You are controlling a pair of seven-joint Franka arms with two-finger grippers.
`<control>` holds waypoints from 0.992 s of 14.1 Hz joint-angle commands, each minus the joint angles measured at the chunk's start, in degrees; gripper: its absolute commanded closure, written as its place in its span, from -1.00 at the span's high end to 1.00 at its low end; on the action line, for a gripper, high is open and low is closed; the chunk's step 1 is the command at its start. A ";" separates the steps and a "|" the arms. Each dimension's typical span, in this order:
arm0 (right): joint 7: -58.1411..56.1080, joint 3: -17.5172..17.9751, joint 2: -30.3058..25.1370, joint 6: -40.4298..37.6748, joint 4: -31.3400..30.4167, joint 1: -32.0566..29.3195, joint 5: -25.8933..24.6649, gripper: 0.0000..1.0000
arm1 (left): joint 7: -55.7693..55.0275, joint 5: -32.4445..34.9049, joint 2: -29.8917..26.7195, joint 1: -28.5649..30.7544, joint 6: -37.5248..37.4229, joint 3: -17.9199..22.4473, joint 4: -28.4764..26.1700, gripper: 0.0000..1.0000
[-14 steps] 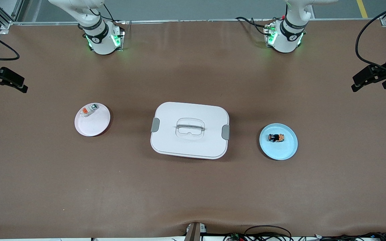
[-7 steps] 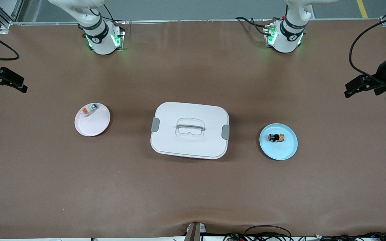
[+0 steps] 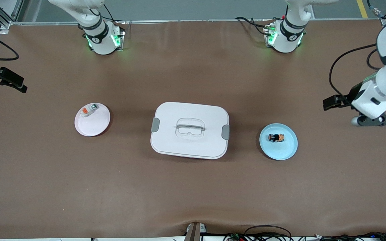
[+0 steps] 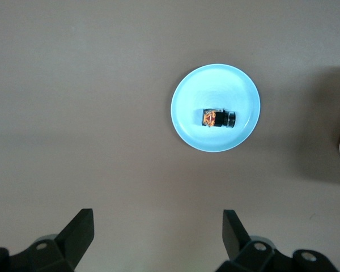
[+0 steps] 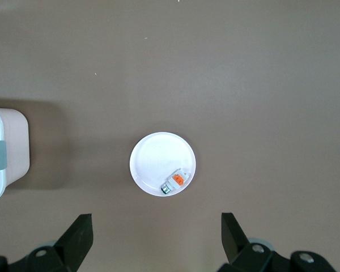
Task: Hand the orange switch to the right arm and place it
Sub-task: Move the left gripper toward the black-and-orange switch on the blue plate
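The orange switch point(image 3: 276, 137) lies on its side on a small blue plate point(image 3: 285, 150) toward the left arm's end of the table. In the left wrist view the switch point(image 4: 218, 118) and the plate point(image 4: 184, 122) lie below the camera. My left gripper point(image 3: 333, 102) is open and empty, up in the air over bare table between the plate and the table's end; its fingers point(image 4: 82, 226) stand wide apart. My right gripper point(image 3: 12, 82) is open and empty, and waits over the right arm's end of the table.
A white lidded box point(image 3: 179, 144) with a clear handle sits mid-table. A white plate point(image 3: 94, 125) toward the right arm's end holds a small white-and-orange block point(image 3: 89, 110); the right wrist view shows this plate point(image 5: 153, 156) and block point(image 5: 175, 182). Cables lie at the table's front edge.
My left arm has swung in from the table's end toward the blue plate, with its gripper still open. My right arm and all objects have not moved.
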 commanded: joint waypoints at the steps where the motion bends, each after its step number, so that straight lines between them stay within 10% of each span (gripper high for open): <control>1: -0.51 0.07 -0.29 -0.31 0.12 -0.38 0.48 1.00 | -0.01 -1.82 0.89 -0.09 4.19 -0.50 -1.94 1.00; 14: -0.07 0.25 -0.29 -0.22 0.12 -0.12 0.48 1.00 | -3.70 -2.44 7.74 -2.56 27.59 -4.09 -13.47 1.00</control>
